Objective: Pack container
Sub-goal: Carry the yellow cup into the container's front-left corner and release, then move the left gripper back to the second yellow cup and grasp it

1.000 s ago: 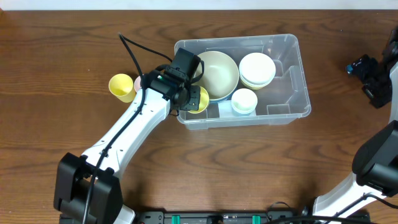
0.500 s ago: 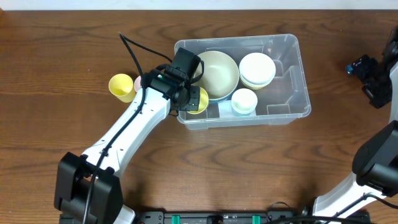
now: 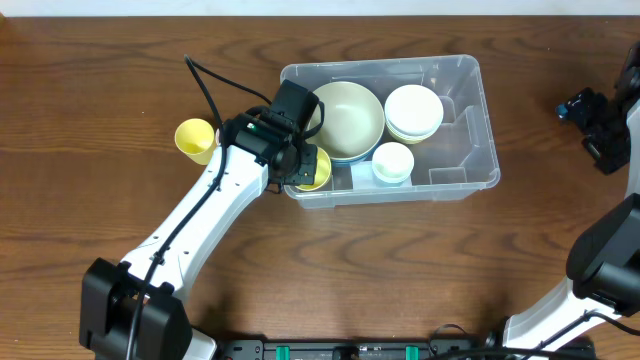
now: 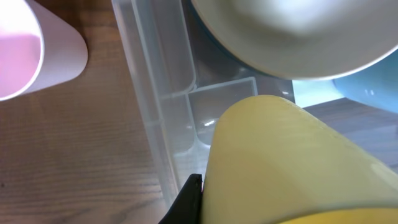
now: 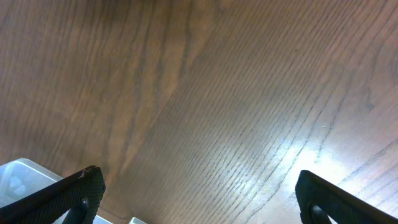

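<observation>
The clear plastic container (image 3: 462,118) sits at the table's middle. It holds a pale green bowl (image 3: 350,115) over a blue one, a stack of white bowls (image 3: 414,110) and a small pale cup (image 3: 393,160). My left gripper (image 3: 300,160) is shut on a yellow cup (image 3: 316,170) and holds it over the container's near-left corner. In the left wrist view the yellow cup (image 4: 292,168) fills the lower right, above the container wall (image 4: 155,99). My right gripper (image 5: 199,193) is open and empty over bare table at the far right.
A second yellow cup (image 3: 195,140) lies on the table left of the container. A pink cup (image 4: 31,56) lies beside it, mostly hidden under my left arm in the overhead view. The right arm (image 3: 605,125) sits by the table's right edge.
My left gripper and the yellow cup have shifted slightly left and toward the near side. The right arm has not moved.
</observation>
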Tool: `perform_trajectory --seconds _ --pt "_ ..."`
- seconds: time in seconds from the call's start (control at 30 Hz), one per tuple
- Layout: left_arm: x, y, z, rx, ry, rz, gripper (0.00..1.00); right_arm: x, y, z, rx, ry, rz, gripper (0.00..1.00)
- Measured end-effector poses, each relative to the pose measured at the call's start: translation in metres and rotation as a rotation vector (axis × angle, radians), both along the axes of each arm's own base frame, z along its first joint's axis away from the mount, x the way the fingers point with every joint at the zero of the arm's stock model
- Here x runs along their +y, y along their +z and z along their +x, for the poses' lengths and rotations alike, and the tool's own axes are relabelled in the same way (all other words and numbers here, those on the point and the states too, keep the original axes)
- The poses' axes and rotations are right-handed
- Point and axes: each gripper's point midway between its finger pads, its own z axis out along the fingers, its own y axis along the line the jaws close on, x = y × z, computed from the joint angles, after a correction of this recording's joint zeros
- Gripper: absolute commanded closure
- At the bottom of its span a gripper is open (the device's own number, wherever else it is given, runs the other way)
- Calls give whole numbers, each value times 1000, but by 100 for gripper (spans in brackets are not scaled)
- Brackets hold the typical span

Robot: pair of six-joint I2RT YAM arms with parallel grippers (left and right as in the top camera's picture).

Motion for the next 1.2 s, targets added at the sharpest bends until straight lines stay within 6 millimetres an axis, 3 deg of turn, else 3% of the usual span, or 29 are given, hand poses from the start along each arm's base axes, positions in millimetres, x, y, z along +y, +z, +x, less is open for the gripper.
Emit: perform_trajectory --seconds 0.53,0.6,0.8,0.83,0.9,0.93,1.03,1.2 --pt "-3 2 6 -28 -25 -6 85 0 0 0 0 0 0 1" --pt "-4 3 7 -34 -29 -8 73 0 0 0 0 0 0 1" --pt "-7 7 17 -82 -45 -17 52 0 0 0 0 0 0 1" --pt "-6 10 20 -91 -38 -12 45 0 0 0 0 0 0 1" --pt "2 16 28 -117 -22 6 27 0 0 0 0 0 0 1" --pt "7 22 34 -136 -2 11 23 0 0 0 0 0 0 1" --pt "32 39 53 -192 91 18 20 0 0 0 0 0 0 1" --pt "101 54 75 -232 321 29 16 0 0 0 0 0 0 1"
